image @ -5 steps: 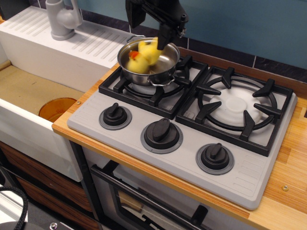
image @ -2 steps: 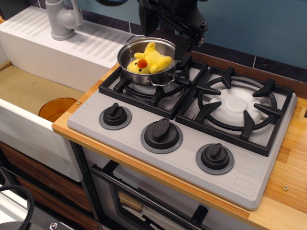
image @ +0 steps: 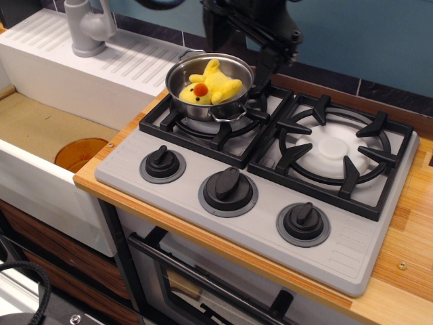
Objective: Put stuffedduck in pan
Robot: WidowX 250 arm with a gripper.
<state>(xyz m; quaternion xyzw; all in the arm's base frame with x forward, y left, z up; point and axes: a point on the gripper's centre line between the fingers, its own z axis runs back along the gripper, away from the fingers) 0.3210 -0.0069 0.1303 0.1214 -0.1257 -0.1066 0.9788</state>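
The yellow stuffedduck (image: pixel 211 85) lies on its side inside the shiny steel pan (image: pixel 196 108), its orange-red beak facing the front. The pan stands on the left burner grate of the toy stove (image: pixel 352 250). My black gripper (image: pixel 265 62) hangs just behind and to the right of the pan's rim, above the back of the stove. It holds nothing and does not touch the duck. Its jaws look parted, though they are dark against the dark wall strip.
The right burner grate (image: pixel 335 150) stands beside the pan. Three black knobs (image: pixel 228 189) line the stove's front. A white sink (image: pixel 40 128) at the left holds an orange round disc (image: pixel 80 153); a grey faucet (image: pixel 88 27) stands behind it.
Earlier the gripper held the duck over the pan. It let the duck go, the duck settled in the pan, and the gripper drew back to the right.
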